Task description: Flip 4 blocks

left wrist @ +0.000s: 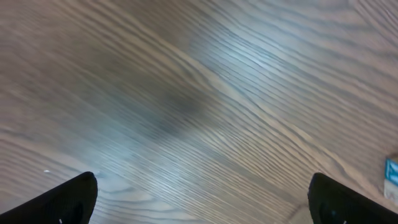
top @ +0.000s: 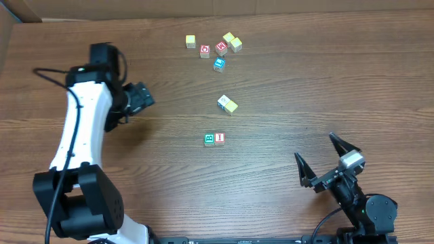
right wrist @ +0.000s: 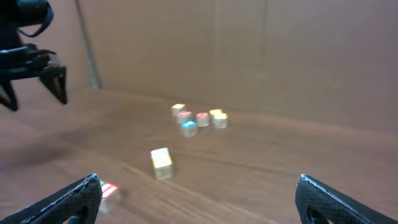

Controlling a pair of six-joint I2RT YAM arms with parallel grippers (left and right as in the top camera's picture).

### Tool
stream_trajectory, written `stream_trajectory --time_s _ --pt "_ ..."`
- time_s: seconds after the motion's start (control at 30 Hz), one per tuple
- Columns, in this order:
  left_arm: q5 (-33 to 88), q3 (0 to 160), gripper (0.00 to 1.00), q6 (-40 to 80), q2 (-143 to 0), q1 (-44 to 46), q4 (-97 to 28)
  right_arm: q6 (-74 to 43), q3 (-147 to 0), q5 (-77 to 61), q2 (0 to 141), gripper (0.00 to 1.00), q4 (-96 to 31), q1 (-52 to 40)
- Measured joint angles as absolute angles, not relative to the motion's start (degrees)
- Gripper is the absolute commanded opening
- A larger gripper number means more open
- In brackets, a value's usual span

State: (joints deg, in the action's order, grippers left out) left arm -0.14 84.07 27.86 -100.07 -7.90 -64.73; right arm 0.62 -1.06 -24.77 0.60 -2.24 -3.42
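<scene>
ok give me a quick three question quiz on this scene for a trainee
1. True or false: the green B block touches the red-marked block beside it.
2. Of the left gripper and the right gripper, which holds a block? A left, B right, C neither.
3. Fill in: the yellow-sided block touching a blue-marked one lies ___ that pair and the far cluster.
Key: 1 true; 2 C; 3 between.

SURFACE: wood-grain table (top: 325,81) is filling view | BACKDROP: cardboard wall (right wrist: 261,50) is standing at 12 o'clock | LIGHT: glare is showing on grain
</scene>
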Motion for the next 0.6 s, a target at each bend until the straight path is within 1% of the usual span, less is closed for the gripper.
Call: stream_trajectory --time_s 0.17,0.27,0.33,0.43,0.5,0.53,0.6 --pt "0.0 84.1 1.00 27.9 -100.1 -10.2 -65.1 -3.0 -2.2 -26.1 1.1 1.00 -4.2 -3.4" --pt "0.2 84.1 1.00 27.9 -100.1 -10.3 -65.2 -4.3 -8.2 -25.4 4.8 1.00 -7.6 -3.4" --pt "0.3 84.1 1.00 27.9 -100.1 -10.2 -65.2 -4.8 -16.1 -25.1 10.2 1.00 -9.4 -3.4" --pt "0.5 84.1 1.00 27.9 -100.1 -10.2 -65.3 -5.2 -29.2 -25.2 20.6 1.00 -15.5 -3.4" --pt "0.5 84.1 1.00 27.9 -100.1 -10.2 -65.2 -5.4 -41.3 -25.6 31.3 1.00 -24.2 -3.4" --pt "0.6 84.1 1.00 27.9 -100.1 -10.2 -65.2 -5.6 -45.0 -25.8 34.4 1.00 -26.5 -3.4" --pt "0.6 84.1 1.00 27.9 -100.1 -10.2 -65.2 -5.7 -57.3 -26.2 45.0 1.00 -36.4 -3.4"
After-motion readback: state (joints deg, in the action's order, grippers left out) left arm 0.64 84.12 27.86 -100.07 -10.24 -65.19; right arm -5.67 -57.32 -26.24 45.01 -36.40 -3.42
